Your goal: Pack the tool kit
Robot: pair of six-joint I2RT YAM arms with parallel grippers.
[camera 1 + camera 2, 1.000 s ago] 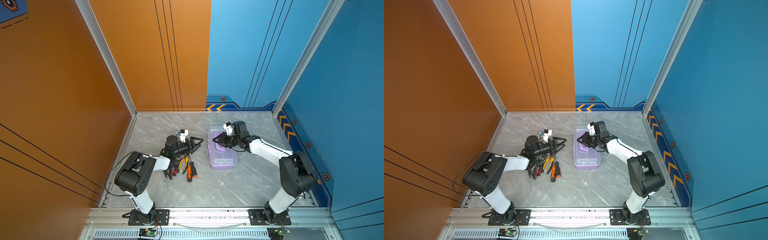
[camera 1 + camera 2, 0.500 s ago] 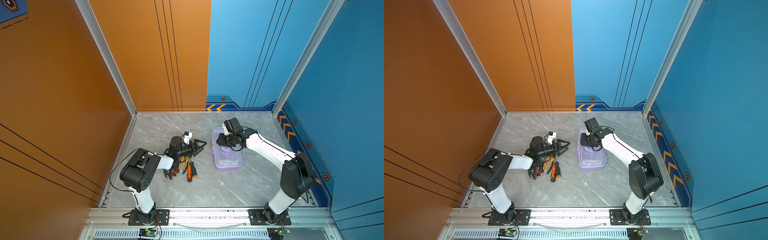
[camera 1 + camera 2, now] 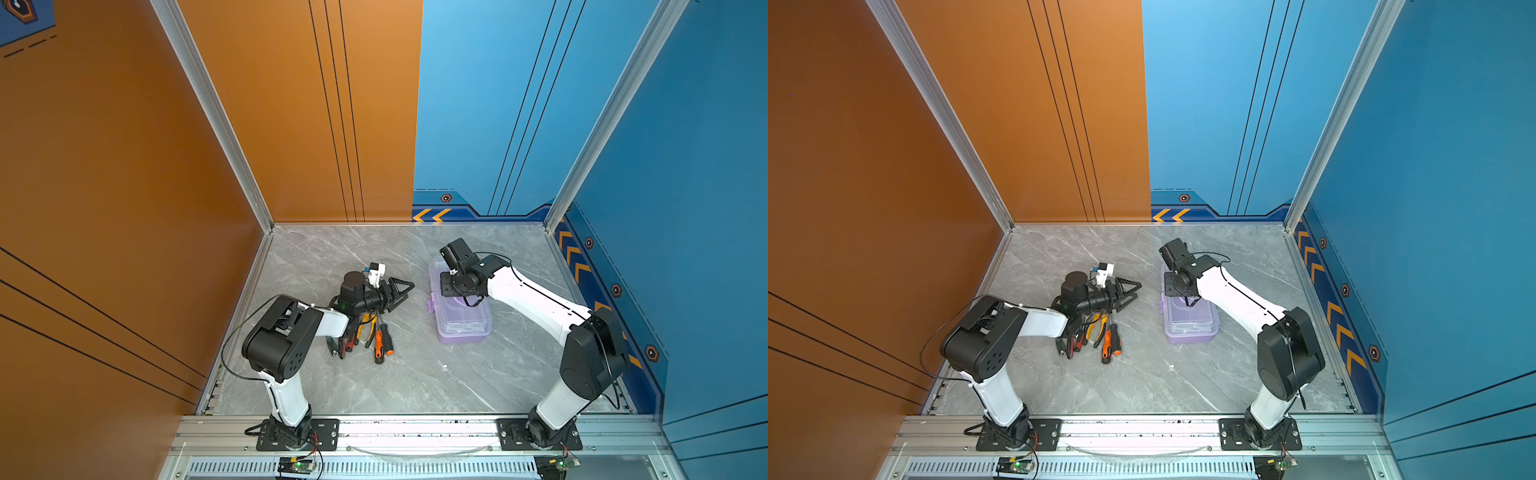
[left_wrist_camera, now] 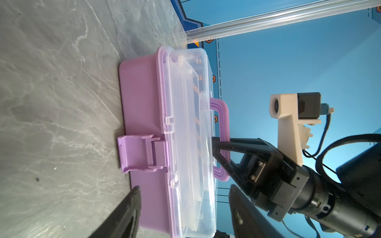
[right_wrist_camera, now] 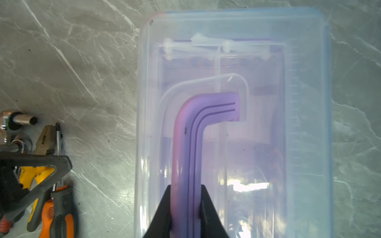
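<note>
The lilac case (image 3: 462, 328) (image 3: 1190, 330) lies right of centre on the floor, its clear lid (image 4: 191, 123) down. My right gripper (image 5: 185, 188) (image 3: 456, 291) comes down from above and is shut on the purple handle (image 5: 186, 144) (image 4: 224, 115). My left gripper (image 4: 184, 187) (image 3: 405, 292) hovers open, left of the case and pointing at its front wall. Beneath that arm lie the yellow-handled pliers (image 3: 368, 322) (image 5: 44, 142), an orange screwdriver (image 3: 379, 349) (image 5: 57, 214), a red screwdriver (image 3: 348, 343) and the steel ratchet wrench (image 5: 18, 119).
The purple latch (image 4: 137, 153) sticks out from the case's front wall. The tools lie side by side under and just in front of the left arm. Orange wall on the left, blue walls behind and on the right, a metal rail (image 3: 415, 428) along the front edge.
The right wrist has swung over the case and the case has slid a little to the right and nearer. The left gripper has edged toward the case.
</note>
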